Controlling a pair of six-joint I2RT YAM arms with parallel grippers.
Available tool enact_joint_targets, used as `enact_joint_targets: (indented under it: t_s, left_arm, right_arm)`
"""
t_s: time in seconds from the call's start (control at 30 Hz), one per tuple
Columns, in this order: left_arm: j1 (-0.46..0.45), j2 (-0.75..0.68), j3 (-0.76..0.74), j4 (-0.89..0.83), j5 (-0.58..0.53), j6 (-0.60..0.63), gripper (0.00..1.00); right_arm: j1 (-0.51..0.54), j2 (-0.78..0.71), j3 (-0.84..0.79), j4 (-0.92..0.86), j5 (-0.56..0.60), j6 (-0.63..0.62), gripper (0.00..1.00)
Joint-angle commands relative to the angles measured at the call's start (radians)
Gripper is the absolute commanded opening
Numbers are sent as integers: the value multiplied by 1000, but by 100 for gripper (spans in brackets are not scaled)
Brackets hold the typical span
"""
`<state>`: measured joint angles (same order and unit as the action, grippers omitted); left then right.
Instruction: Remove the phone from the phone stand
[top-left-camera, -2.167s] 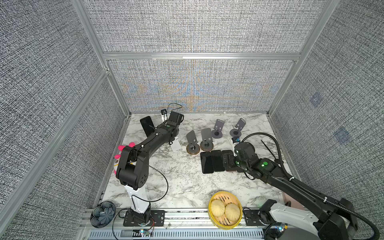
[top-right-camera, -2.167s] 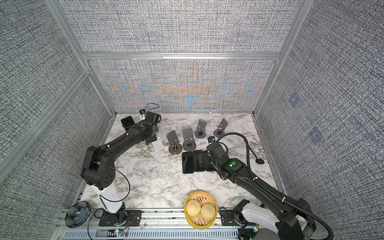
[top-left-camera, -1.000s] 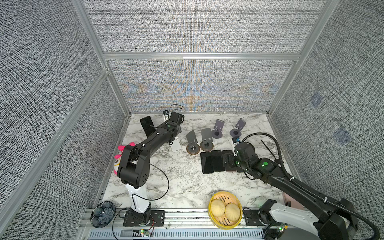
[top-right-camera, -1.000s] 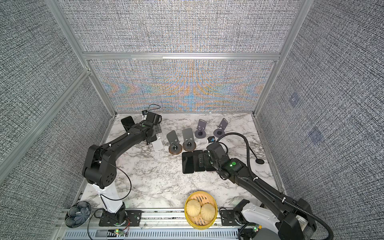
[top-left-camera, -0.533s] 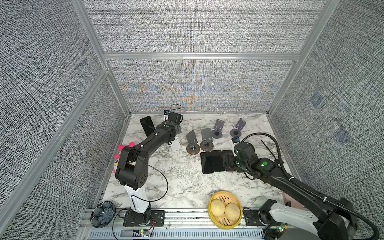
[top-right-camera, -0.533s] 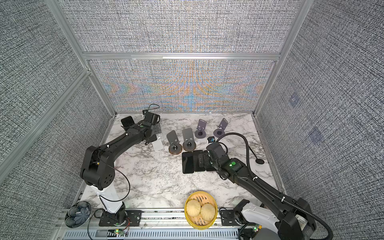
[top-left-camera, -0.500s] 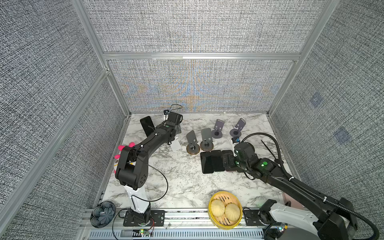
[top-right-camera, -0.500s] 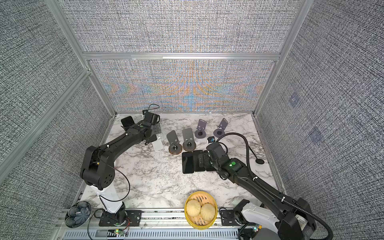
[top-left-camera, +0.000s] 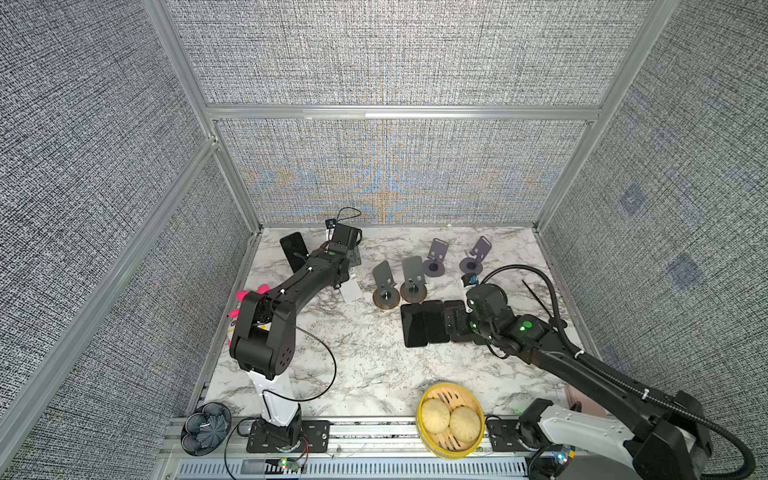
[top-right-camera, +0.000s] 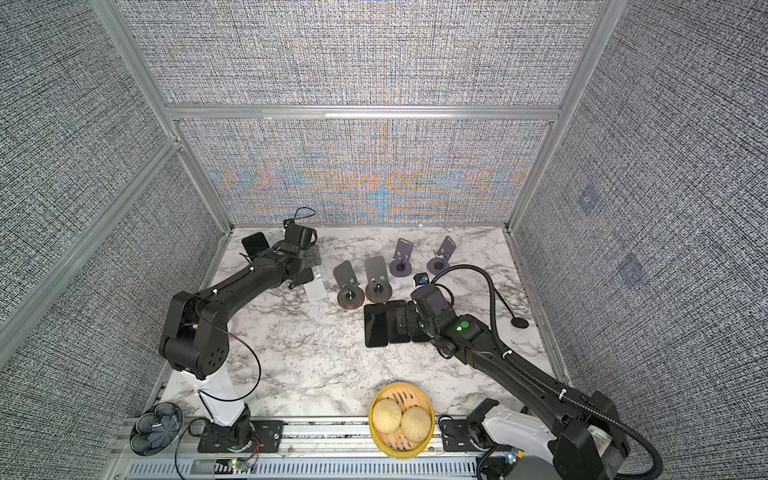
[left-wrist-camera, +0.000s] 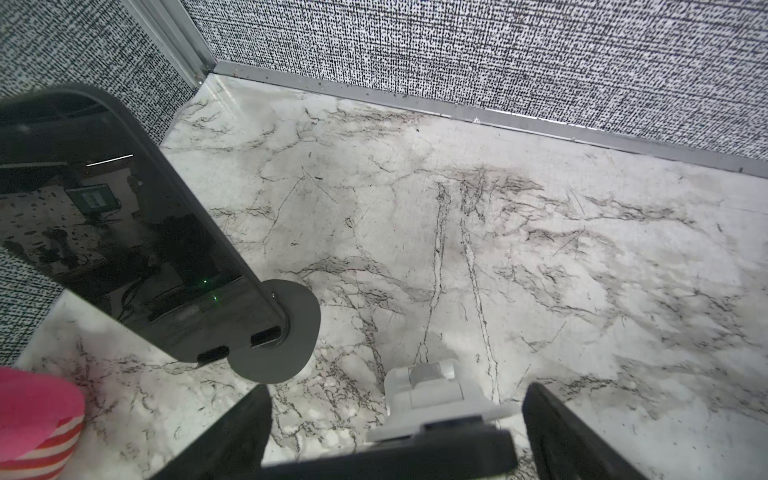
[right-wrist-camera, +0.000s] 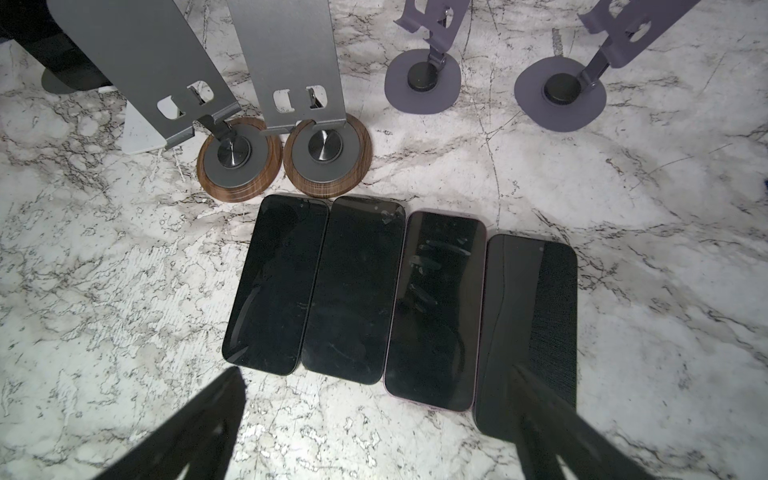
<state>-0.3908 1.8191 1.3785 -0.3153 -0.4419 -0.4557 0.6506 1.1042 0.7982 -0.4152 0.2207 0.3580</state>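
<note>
A dark phone (left-wrist-camera: 104, 216) leans on a grey phone stand (left-wrist-camera: 286, 332) in the back left corner, seen in both top views (top-left-camera: 294, 251) (top-right-camera: 254, 243). My left gripper (left-wrist-camera: 395, 415) (top-left-camera: 351, 259) is open to its right. Its fingers (left-wrist-camera: 232, 436) straddle the top edge of another black phone (left-wrist-camera: 386, 455), which rests on a white stand (left-wrist-camera: 428, 392) (top-right-camera: 316, 289). My right gripper (right-wrist-camera: 374, 374) (top-left-camera: 455, 322) hangs open, holding nothing, just above a row of several phones (right-wrist-camera: 274, 282) (top-left-camera: 415, 326) lying flat on the marble.
Two empty grey stands on wooden bases (top-left-camera: 386, 286) (top-left-camera: 413, 282) and two empty purple stands (top-left-camera: 434, 259) (top-left-camera: 473, 255) stand mid-table. A steamer basket (top-left-camera: 478, 432) with buns is at the front edge. A pink object (left-wrist-camera: 33, 415) lies near the left wall.
My left gripper has barely moved over the white stand. The right arm and the flat phones have not moved.
</note>
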Motion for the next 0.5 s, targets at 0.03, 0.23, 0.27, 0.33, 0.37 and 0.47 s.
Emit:
enact_joint_targets:
  t_s: [0.03, 0.23, 0.27, 0.33, 0.37, 0.47]
  left_arm:
    - [0, 3, -4, 30, -1, 23, 92]
    - [1, 9, -6, 41, -3, 40, 88]
    - [1, 11, -6, 42, -3, 39, 87]
    - [4, 11, -7, 44, -4, 41, 86]
    - [3, 12, -6, 45, -4, 43, 85]
    - [4, 11, -6, 47, -5, 45, 81]
  right_arm:
    - [1, 9, 16, 4, -3, 3, 98]
    - [0, 32, 30, -6, -14, 1, 98]
    - [1, 37, 35, -9, -16, 1, 98]
    - [1, 41, 37, -10, -17, 2, 97]
    - [1, 41, 39, -10, -17, 2, 98]
    - [1, 46, 41, -9, -20, 3, 97]
